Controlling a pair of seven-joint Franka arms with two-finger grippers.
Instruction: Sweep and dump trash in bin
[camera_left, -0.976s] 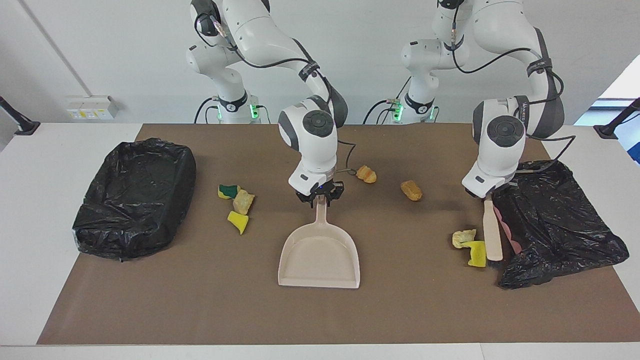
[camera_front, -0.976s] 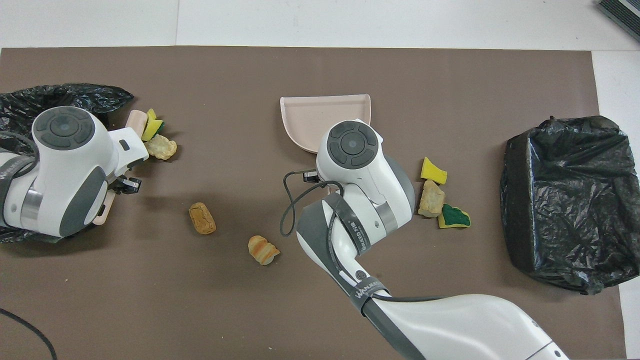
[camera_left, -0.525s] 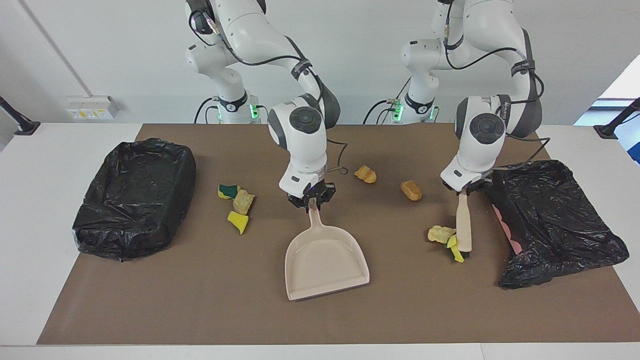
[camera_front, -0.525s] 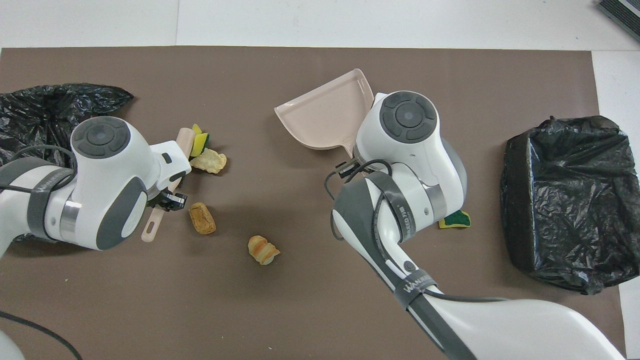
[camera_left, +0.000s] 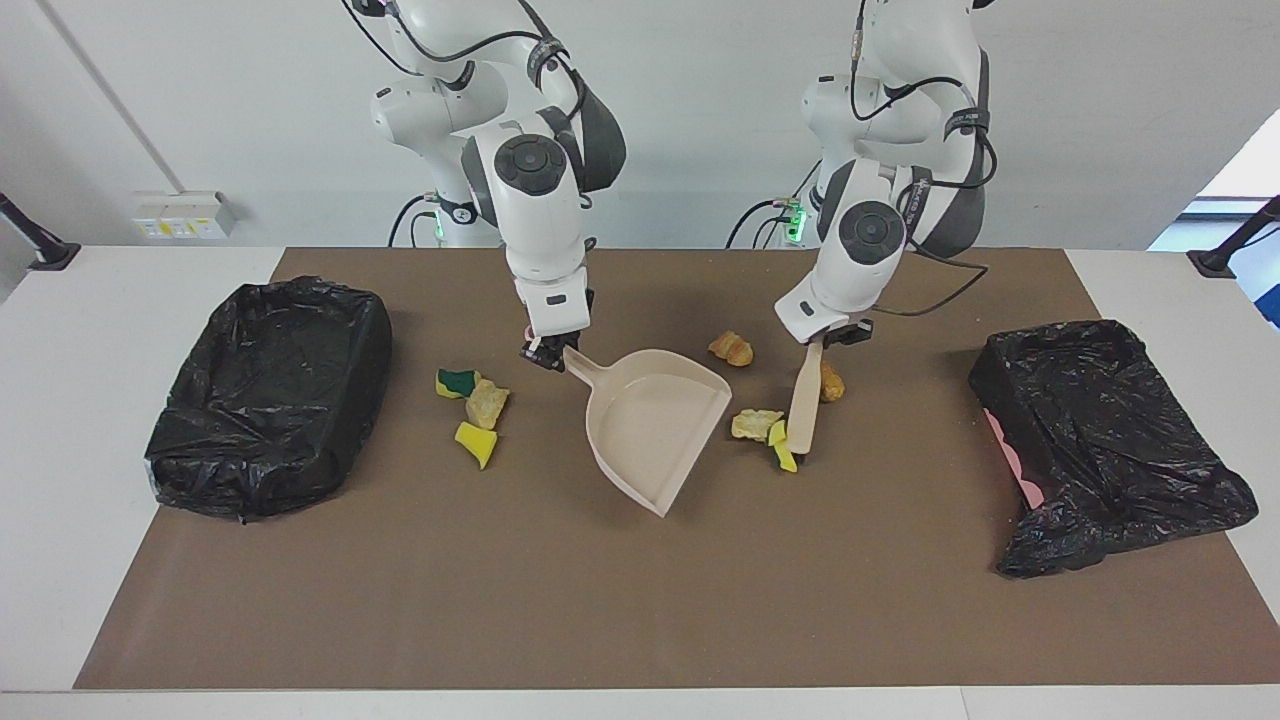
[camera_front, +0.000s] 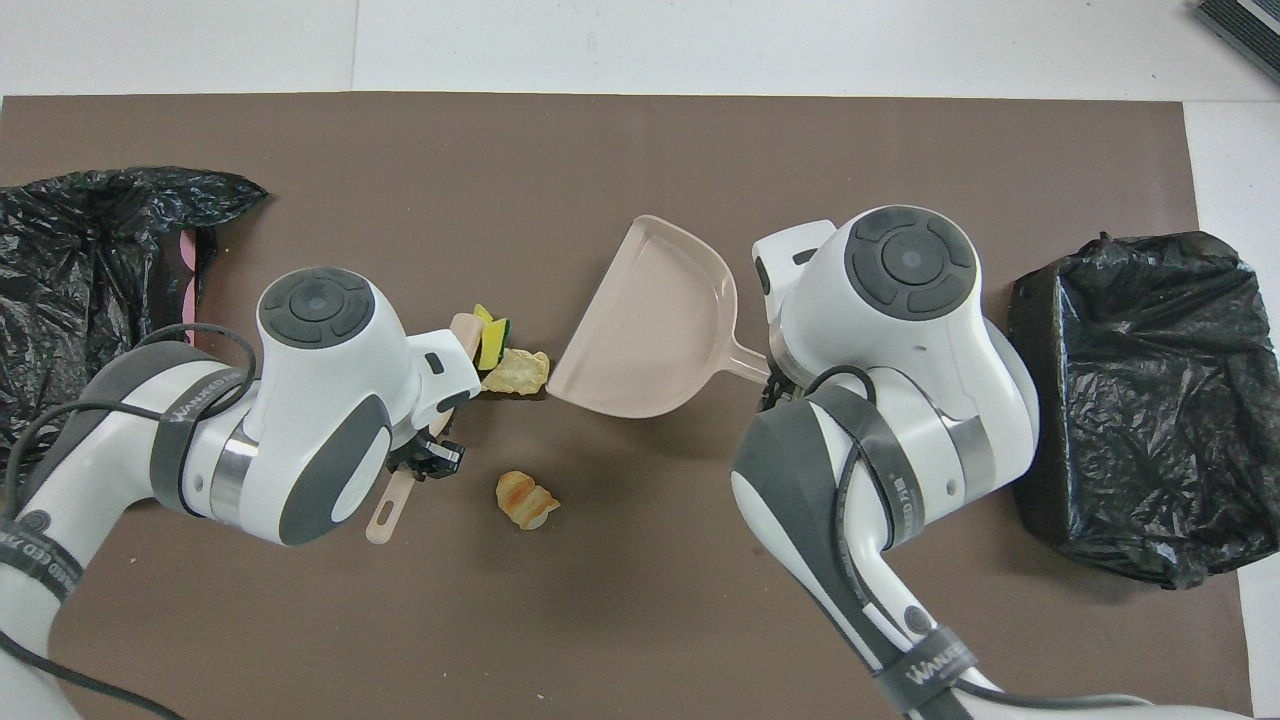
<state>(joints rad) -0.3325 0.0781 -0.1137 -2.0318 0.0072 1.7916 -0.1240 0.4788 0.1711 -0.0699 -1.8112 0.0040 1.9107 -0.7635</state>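
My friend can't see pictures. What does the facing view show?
The left hand pushes a brush against two scraps toward a dustpan held by the right hand. Other scraps and two black-bagged bins sit around.

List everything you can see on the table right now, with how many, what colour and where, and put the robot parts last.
Dustpan: one, beige, mid-mat, held by its handle, mouth turned toward the brush.
Brush: one, beige, slanted, head on the mat against two scraps.
Swept scraps: two, pale crumbly and yellow-green, between brush and dustpan mouth.
Bread-like lumps: two, orange-brown, nearer the robots than the swept scraps; one partly hidden by the brush.
Scrap cluster: three, green-yellow, pale, yellow, between dustpan and lined bin.
Lined bin: one, black bag, at the right arm's end.
Loose bag: one, black, pink showing at its edge, at the left arm's end.
Mat: one, brown.
Right gripper: on the dustpan handle.
Left gripper: on the brush handle.
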